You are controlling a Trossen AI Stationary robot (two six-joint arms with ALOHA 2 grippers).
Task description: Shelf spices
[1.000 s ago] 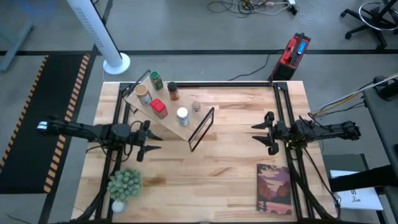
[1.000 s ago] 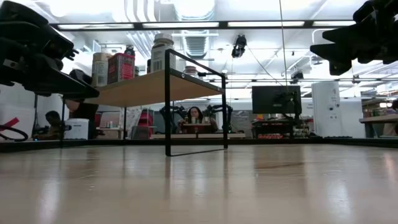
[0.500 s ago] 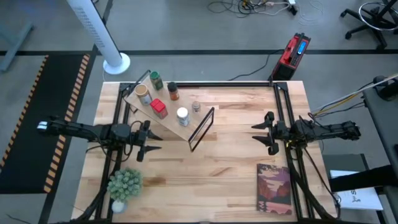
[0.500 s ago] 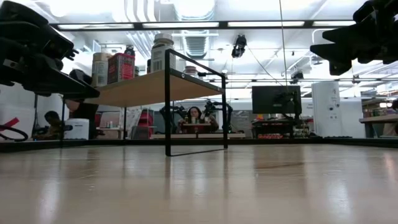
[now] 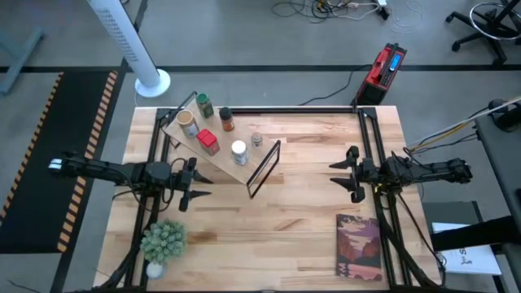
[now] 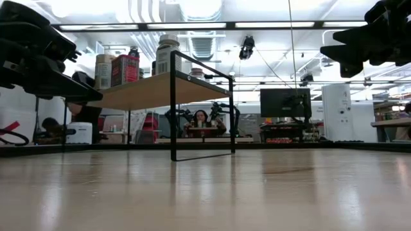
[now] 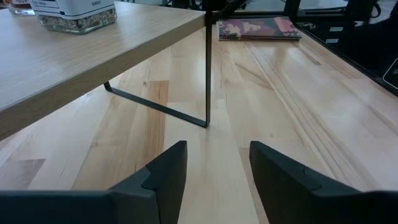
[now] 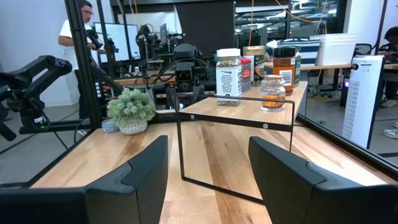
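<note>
Several spice containers stand upright on the shelf [image 5: 225, 160], a slanted pale plank with a thin black frame [image 5: 264, 168] at its right end, at the table's far left. Among them are a green-lidded jar [image 5: 203, 105], a red tin [image 5: 207, 142] and a white-lidded jar [image 5: 238, 151]. My left gripper [image 5: 203, 184] hangs open just near of the shelf, its fingers pointing toward the frame [image 7: 207, 74]. My right gripper [image 5: 335, 173] hangs open at the table's right, facing the shelf [image 8: 236, 99], nothing between its fingers.
A green potted plant [image 5: 164, 241] stands at the near left corner. A book [image 5: 359, 246] lies at the near right. Black rails run along both sides of the table. Bare wood lies between the two grippers.
</note>
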